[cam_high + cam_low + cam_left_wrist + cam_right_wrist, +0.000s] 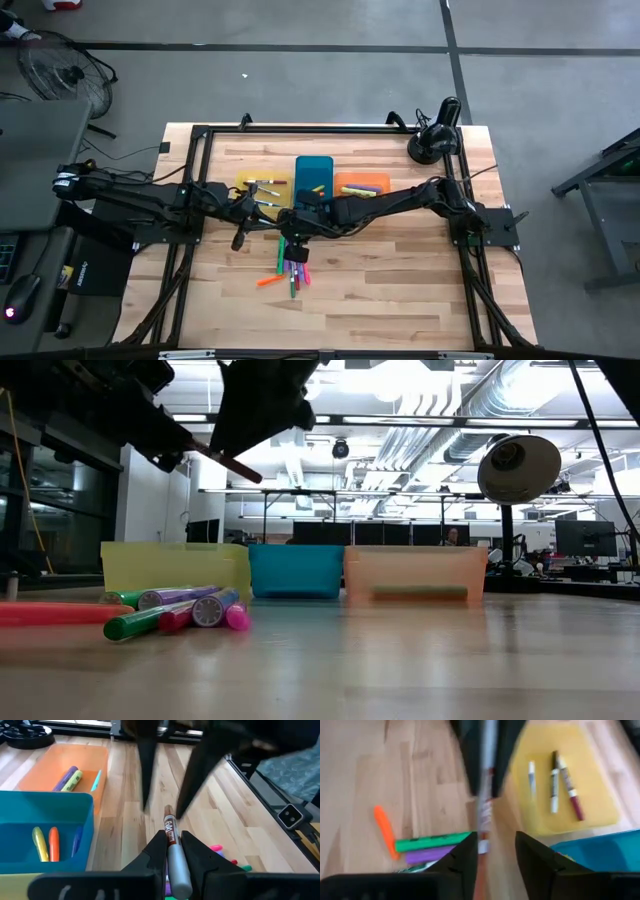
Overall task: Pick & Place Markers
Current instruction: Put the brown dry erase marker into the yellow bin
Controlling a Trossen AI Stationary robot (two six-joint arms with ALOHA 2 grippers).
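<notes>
My left gripper (172, 837) is shut on a grey marker (176, 865) with a brown-red end, held above the table's middle. My right gripper (495, 845) faces it from the table's right. It is open, with a finger on either side of the marker's brown-red end (169, 817) and a gap showing. In the low view the marker (228, 464) sticks out of my left gripper, well above the table. Several loose markers (290, 270) in green, purple, pink and orange lie in a pile on the wood below. My left gripper pinches the marker's grey barrel (175, 851) between its two fingers. The fingers come from the table's left, slanting a little downward, and lie along the marker. Its brown-red end juts out past the fingertips toward my right gripper. The marker is lifted clear of the table.
Three trays stand in a row at the far side: a yellow tray (247, 180) with three markers, a blue tray (313, 165) with three markers, and an orange tray (361, 178) with a purple, a yellow and a light-blue one. A black lamp (435, 135) stands at the far right corner.
</notes>
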